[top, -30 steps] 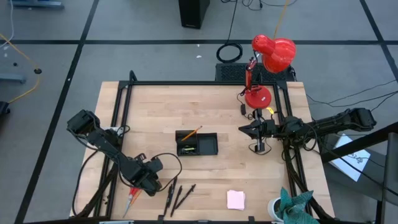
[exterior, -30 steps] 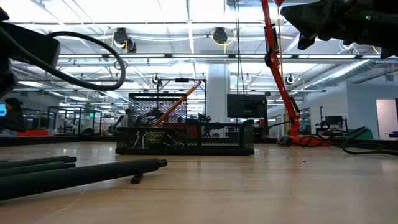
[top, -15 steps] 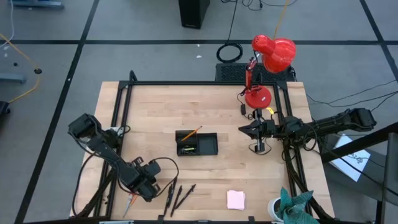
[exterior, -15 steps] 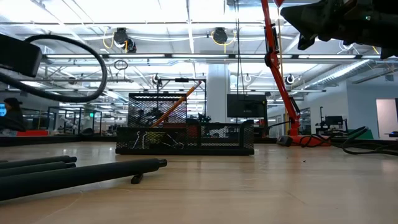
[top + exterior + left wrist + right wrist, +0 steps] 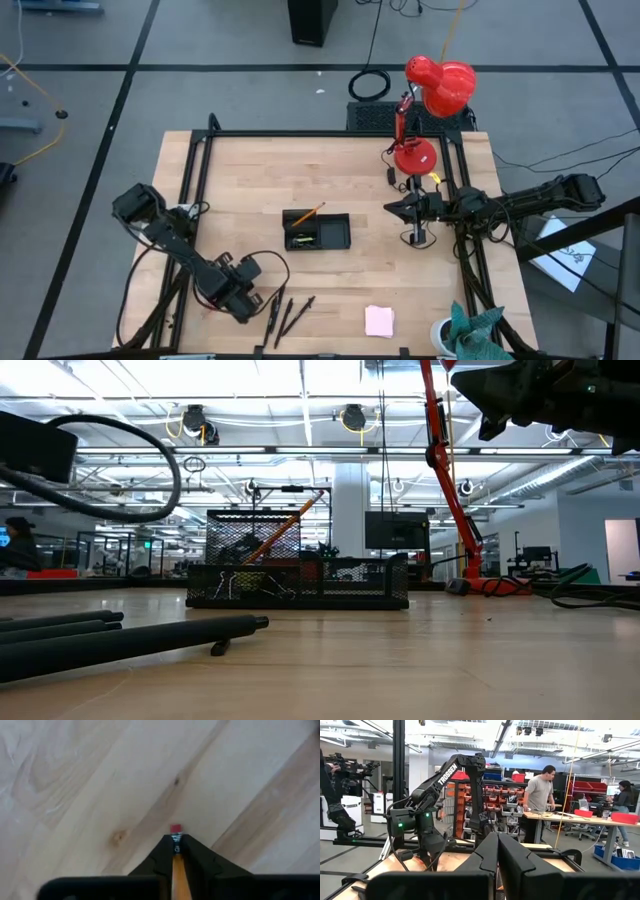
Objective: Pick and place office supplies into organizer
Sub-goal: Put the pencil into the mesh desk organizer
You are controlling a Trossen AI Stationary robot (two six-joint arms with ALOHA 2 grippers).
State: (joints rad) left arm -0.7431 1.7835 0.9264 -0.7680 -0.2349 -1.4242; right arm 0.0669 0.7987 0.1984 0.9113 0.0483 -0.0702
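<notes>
My left gripper [image 5: 236, 301] points down at the table's near left and is shut on an orange pencil [image 5: 177, 870] with a red eraser; in the high view the gripper hides the pencil. The black mesh organizer [image 5: 317, 231] [image 5: 300, 575] stands at mid-table, with another orange pencil [image 5: 308, 213] leaning out of its taller compartment. Thin black pens [image 5: 286, 315] [image 5: 130, 635] lie just right of the left gripper. A pale pink note pad [image 5: 379, 320] lies near the front edge. My right gripper [image 5: 392, 208] [image 5: 497, 851] waits shut, raised at the table's right. My left gripper pinches the pencil between its two fingers [image 5: 159, 860], just behind the metal ferrule [image 5: 176, 840] at the eraser end. The fingers come from above, pointing down. The red eraser [image 5: 176, 828] sticks out past the fingertips, close to the wood; whether it is lifted I cannot tell.
A red desk lamp [image 5: 430, 100] stands at the far right corner, its arm showing in the low view [image 5: 445, 470]. A black frame rail [image 5: 190, 200] runs along the table's left side. Bare wood [image 5: 250, 180] lies between the left gripper and the organizer.
My left gripper has sunk toward the table. The orange-red pencil that showed beside it in the high view is now covered by it.
</notes>
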